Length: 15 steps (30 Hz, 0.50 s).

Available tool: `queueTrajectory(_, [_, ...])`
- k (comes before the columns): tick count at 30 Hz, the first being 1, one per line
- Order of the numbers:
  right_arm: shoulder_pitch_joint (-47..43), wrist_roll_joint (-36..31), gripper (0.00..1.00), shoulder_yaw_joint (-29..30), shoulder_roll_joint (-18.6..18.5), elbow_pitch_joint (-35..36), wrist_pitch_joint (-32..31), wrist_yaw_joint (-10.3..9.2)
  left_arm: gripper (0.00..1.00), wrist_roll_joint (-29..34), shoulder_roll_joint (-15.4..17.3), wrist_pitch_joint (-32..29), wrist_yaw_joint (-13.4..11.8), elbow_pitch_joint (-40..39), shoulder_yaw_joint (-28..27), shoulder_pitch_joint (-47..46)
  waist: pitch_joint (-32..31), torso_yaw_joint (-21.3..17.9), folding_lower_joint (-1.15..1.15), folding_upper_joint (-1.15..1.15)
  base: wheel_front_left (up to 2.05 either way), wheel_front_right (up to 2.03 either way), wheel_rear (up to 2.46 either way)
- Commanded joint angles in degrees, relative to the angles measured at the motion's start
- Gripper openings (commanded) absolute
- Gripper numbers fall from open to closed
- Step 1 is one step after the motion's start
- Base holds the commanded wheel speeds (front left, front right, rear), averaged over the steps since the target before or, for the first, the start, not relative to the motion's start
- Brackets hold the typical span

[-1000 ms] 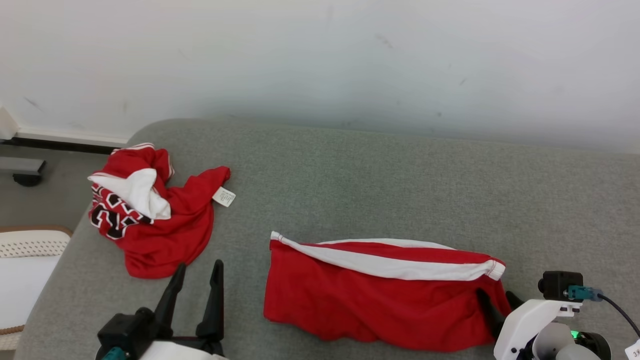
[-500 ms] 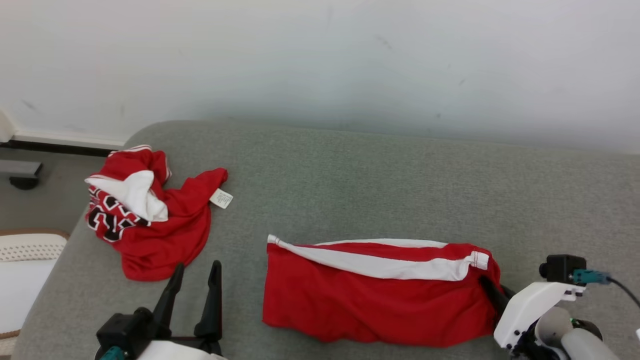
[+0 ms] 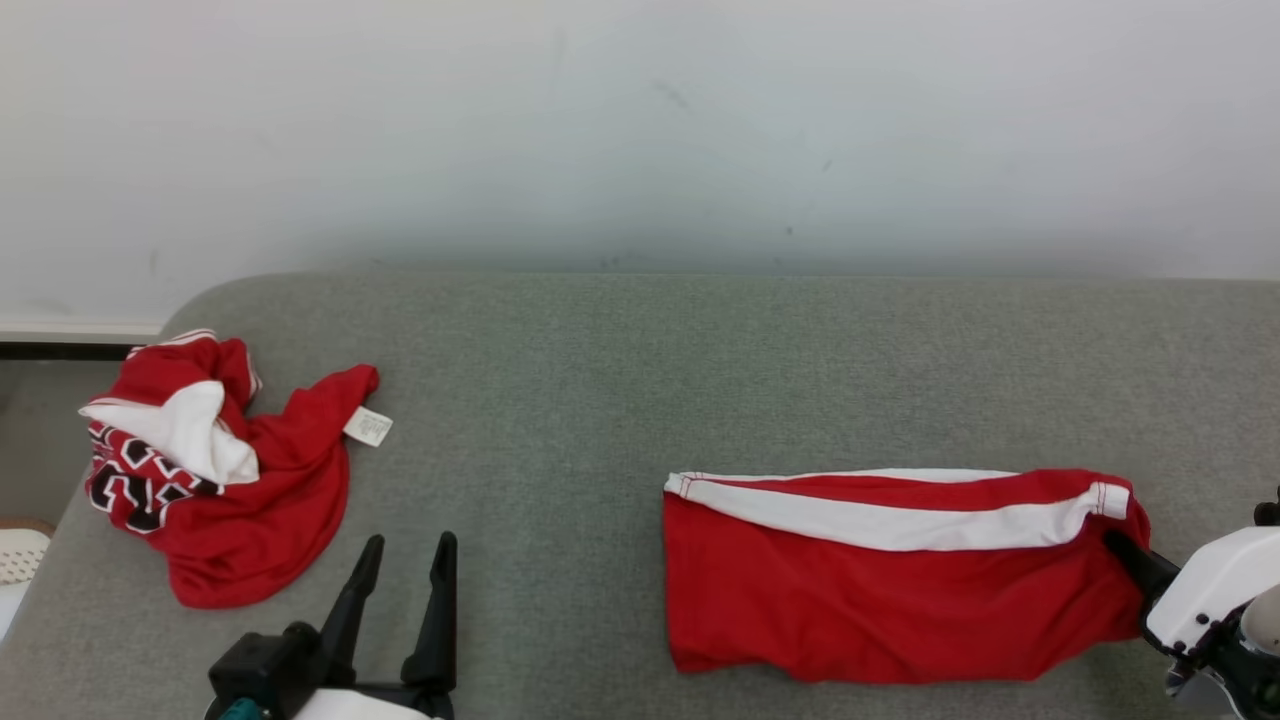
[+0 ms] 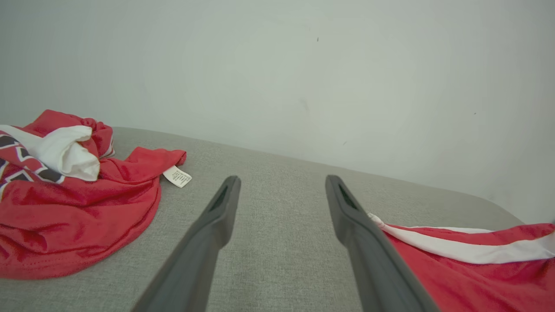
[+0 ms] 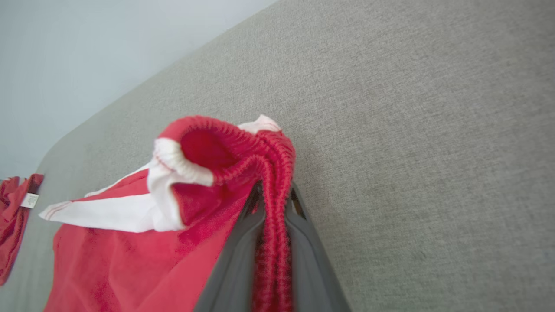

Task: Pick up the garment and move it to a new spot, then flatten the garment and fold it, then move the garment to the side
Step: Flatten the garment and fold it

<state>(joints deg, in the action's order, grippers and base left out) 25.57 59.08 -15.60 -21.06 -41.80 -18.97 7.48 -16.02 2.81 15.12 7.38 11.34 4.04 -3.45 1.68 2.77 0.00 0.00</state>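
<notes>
Right fingers [image 5: 232, 273] pinch tight on the garment [image 3: 880, 600].

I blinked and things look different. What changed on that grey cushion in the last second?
The right gripper closed on the waistband of the red shorts and dragged them toward the robot's right, away from the crumpled red jersey. The camera also turned. The jersey lies where it was, and the left gripper stays open, holding nothing.

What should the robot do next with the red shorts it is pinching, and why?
Probably draw the shorts sideways to its right: the right gripper is shut on their waistband, they lie mostly flat on the grey cushion, and the left gripper is open and empty.
</notes>
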Motion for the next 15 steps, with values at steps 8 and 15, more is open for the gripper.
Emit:
queueTrajectory(8, [-0.52,12.33,0.00,6.42,6.12,4.44,-8.48,0.01,1.00,-0.16,0.18,0.03,0.13,1.06,1.06,0.37,-0.82,-0.59,0.00,0.00,0.00,0.00,0.00])
queueTrajectory(15, [-1.26,14.89,0.00,6.59,11.92,8.55,-12.28,0.02,1.00,-0.91,0.18,0.03,0.15,1.71,1.88,-0.06,-0.96,2.01,0.00,0.00,0.00,0.00,0.00])
